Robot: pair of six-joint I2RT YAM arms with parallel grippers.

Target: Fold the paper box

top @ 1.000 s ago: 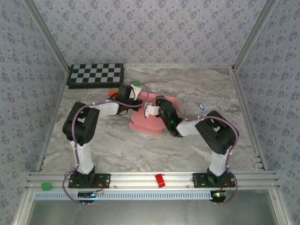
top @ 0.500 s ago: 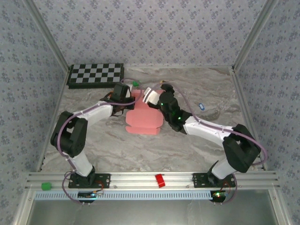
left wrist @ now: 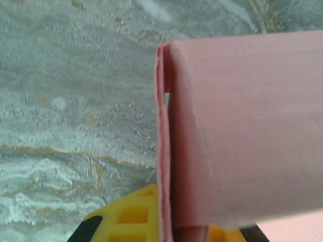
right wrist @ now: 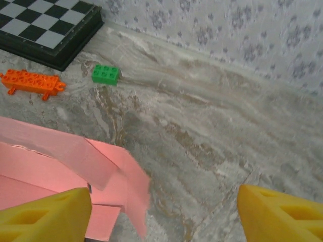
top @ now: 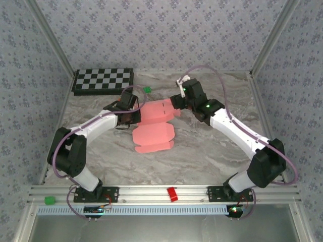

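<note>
The paper box lies in the middle of the table, a little toward the far side, between the two grippers. It is thin pink card with a matte surface, cut out with flaps and tabs. Its near part lies flat on the table and has rounded corners. Its far part is a long rectangular panel with small slits.

In the left wrist view the card shows a sharp straight fold, and two thin layers lie close together along its edge. In the right wrist view a long flap stands at a slant over the flatter layers.

The left gripper is at the left edge of the box, closed tight on the card. One yellow finger, with a moulded grid pattern, sits under the doubled edge.

The right gripper is at the far right corner of the box. Its jaws stand wide apart and hold nothing. Its two yellow fingers are wedge-shaped. Whether it touches the card I cannot tell.

The table has a grey marble pattern with brown veins. On its far left side are a black and white chessboard, a small green brick with studs, and a long orange piece, also with studs. The walls around it carry a pale flower pattern.
</note>
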